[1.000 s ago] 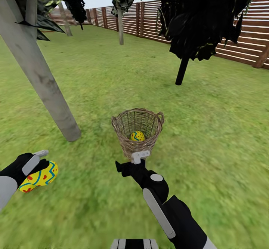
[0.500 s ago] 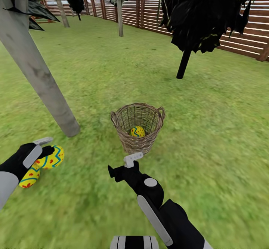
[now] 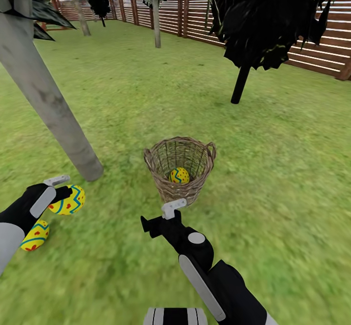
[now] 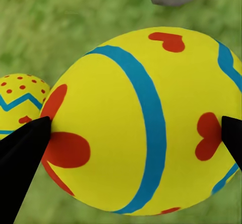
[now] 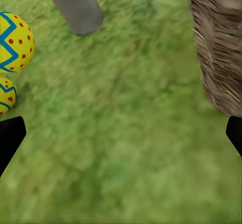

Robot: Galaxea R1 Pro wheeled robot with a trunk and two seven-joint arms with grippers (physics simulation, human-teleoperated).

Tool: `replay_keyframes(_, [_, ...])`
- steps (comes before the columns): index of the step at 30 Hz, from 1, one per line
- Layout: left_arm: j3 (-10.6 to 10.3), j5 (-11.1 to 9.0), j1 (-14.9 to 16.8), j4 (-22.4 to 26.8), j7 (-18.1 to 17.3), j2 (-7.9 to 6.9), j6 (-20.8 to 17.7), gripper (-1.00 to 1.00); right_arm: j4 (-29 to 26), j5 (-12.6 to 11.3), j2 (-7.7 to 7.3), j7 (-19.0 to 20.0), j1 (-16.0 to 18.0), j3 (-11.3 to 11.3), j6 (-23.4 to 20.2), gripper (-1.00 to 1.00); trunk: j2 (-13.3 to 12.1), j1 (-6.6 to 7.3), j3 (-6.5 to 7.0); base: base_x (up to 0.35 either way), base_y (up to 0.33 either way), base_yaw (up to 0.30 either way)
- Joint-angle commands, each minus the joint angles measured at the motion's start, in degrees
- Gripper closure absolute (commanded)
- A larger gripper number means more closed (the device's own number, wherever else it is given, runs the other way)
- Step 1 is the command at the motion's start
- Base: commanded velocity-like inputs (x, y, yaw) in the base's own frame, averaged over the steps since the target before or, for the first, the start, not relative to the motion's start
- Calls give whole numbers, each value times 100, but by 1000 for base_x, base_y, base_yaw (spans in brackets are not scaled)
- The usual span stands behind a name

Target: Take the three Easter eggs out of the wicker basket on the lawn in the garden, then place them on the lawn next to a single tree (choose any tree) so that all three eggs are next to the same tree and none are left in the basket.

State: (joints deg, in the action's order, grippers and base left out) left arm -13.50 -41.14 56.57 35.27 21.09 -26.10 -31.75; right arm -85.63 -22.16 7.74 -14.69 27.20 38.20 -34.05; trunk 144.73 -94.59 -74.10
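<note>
While one Easter egg [image 3: 179,175] lies inside the wicker basket [image 3: 179,169] on the lawn [image 3: 273,169], the left gripper [image 3: 62,188], at eight o'clock from it, clamps a second egg [image 3: 68,200]; a third egg [image 3: 35,235] rests on grass close to that gripper; the right gripper [image 3: 171,208] hangs spread wide, holding nothing, at the basket's six o'clock; no writing shows.

Head camera looks forward and down across the lawn [image 3: 273,178] from above both arms. Left wrist camera sits tight against one egg [image 4: 146,118]. Right wrist camera looks low over grass, sharing the wicker basket [image 5: 219,47] and grey trunk [image 5: 75,4] with the head view.
</note>
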Motion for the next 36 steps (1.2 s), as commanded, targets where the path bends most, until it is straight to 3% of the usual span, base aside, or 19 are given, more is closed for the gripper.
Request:
replay_keyframes(1, [-44,-60,4,12,53,-10,-7,100,-7,-60,0,-57,5,6,-16,-100,2,0,-5,42,0,0])
replay_keyframes(8, [-82,-60,4,19,50,-10,2,100,-37,-60,0,-55,5,10,-11,-100,2,0,-5,10,0,0])
replay_keyframes(15, [-74,-60,4,-18,41,-10,1,100,-501,-52,0,-77,-213,-76,-16,-100,11,-18,-160,0,0,0])
replay_keyframes(20, [-56,-60,4,-27,44,-10,2,100,-523,-56,-16,-133,-242,-290,36,-100,18,-31,-271,0,0,0])
replay_keyframes(24, [-48,-60,4,-23,45,-10,8,100,-525,-62,-77,-114,-248,-697,45,-100,23,-41,-359,0,0,0])
replay_keyframes(36, [-47,-58,4,-23,50,-10,35,100,-525,-69,-94,-119,-250,-770,-1,-100,39,-72,-625,0,0,0])
